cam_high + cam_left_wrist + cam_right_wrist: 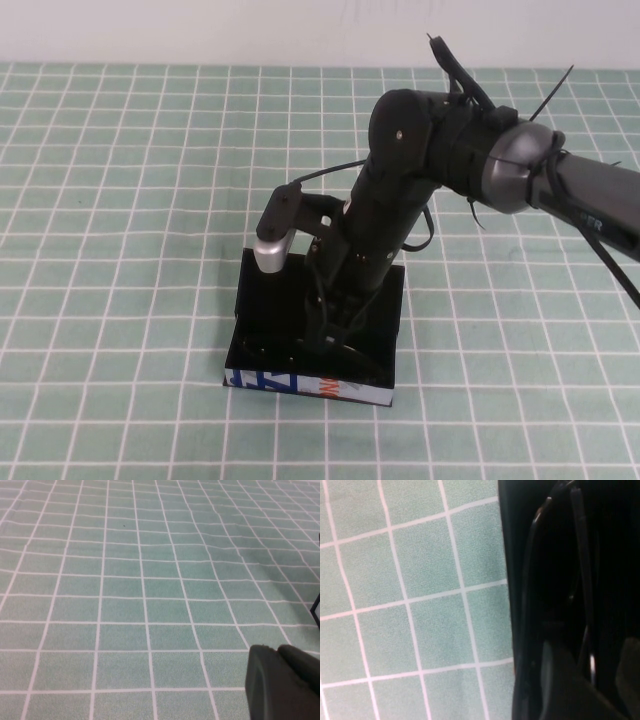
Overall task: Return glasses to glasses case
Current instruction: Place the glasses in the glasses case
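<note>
Right gripper [335, 335] down inside glasses case [262, 330]; fingers partly open, whether closing can't tell.
Left gripper [285, 682] off to the side over green checked tablecloth [120, 200], closed on nothing. Case sits centre-front, printed side toward high camera; glasses [580, 580] lie inside it.

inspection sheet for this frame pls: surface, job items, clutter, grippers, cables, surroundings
Surface: green checked tablecloth, flat.
Job's things: rectangular black glasses case open, blue, white and orange print on its front side; black thick-framed glasses seen inside it in the right wrist view.
Clutter: nothing seen.
Grippers: right gripper lowered into the case; left gripper low over bare cloth.
Cables: black cables and zip ties along the right arm.
Surroundings: white wall behind.
</note>
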Action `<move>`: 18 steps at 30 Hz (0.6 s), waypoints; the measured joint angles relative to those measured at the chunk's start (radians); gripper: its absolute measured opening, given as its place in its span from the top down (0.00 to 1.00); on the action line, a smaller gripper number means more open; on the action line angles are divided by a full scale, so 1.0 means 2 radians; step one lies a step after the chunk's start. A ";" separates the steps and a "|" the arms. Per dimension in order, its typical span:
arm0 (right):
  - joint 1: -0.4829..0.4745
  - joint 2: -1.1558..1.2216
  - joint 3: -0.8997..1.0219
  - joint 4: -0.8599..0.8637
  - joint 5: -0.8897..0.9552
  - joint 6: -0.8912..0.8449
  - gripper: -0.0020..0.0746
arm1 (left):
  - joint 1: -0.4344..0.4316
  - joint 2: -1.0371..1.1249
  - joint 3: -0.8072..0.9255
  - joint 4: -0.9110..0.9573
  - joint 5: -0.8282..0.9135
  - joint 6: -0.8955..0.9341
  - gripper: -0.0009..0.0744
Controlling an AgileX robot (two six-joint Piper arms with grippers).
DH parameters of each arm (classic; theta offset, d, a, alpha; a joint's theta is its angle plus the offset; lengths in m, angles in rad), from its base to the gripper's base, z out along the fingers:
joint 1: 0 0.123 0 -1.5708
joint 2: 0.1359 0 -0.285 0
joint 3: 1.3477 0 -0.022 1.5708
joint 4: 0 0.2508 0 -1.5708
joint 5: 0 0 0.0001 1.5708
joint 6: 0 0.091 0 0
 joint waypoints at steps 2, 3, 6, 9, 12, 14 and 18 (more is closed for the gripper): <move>0.000 0.003 -0.001 0.001 0.000 0.000 0.70 | 0.000 0.000 0.000 0.000 0.000 0.000 0.99; 0.000 0.004 -0.001 0.001 0.000 0.000 0.73 | 0.000 0.000 0.000 0.000 0.000 0.000 0.99; 0.000 0.012 -0.001 0.002 0.000 0.001 0.82 | 0.000 0.000 0.000 0.000 0.000 0.000 0.99; 0.000 0.021 -0.002 0.002 0.000 0.001 0.91 | 0.000 0.000 0.000 0.000 0.000 0.000 0.99; 0.000 0.027 -0.003 0.004 0.000 0.001 0.95 | 0.000 0.000 0.000 0.000 0.000 0.000 0.99; 0.000 0.028 -0.004 0.005 0.000 0.001 0.95 | 0.000 0.000 0.000 0.000 0.000 0.000 0.99; 0.000 0.029 -0.004 0.005 0.000 0.001 0.96 | 0.000 0.000 0.000 0.000 0.000 0.000 0.99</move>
